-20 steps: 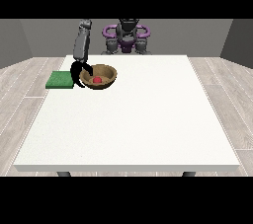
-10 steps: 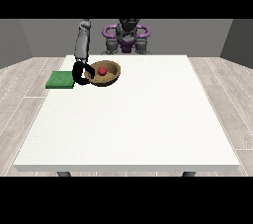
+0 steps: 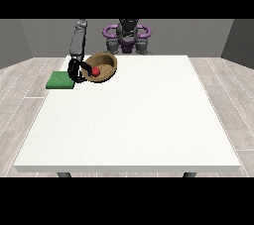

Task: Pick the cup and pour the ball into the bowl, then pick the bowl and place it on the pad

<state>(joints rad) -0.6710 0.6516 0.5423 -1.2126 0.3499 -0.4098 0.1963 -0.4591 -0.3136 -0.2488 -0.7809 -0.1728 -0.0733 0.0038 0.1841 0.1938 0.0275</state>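
Hand [image 3: 76, 72] at view's left grips rim of bowl [image 3: 101, 67], tilted w/ ball [image 3: 95, 71] inside; likely rigid, light; pad [image 3: 60, 80] just beside hand.

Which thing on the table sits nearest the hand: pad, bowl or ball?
The brown bowl: the hand at the view's left is at its rim. The green pad lies beside it.

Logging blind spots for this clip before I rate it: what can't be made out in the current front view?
- Hand at the view's left: how its fingers lie on the bowl rim is too small to tell.
- Whether the tilted bowl touches the table: hidden by the bowl itself.
- Other hand: not visible anywhere.
- Cup: none visible.
- Green pad: its right edge sits behind the hand.
- The red ball shows only as a small spot.
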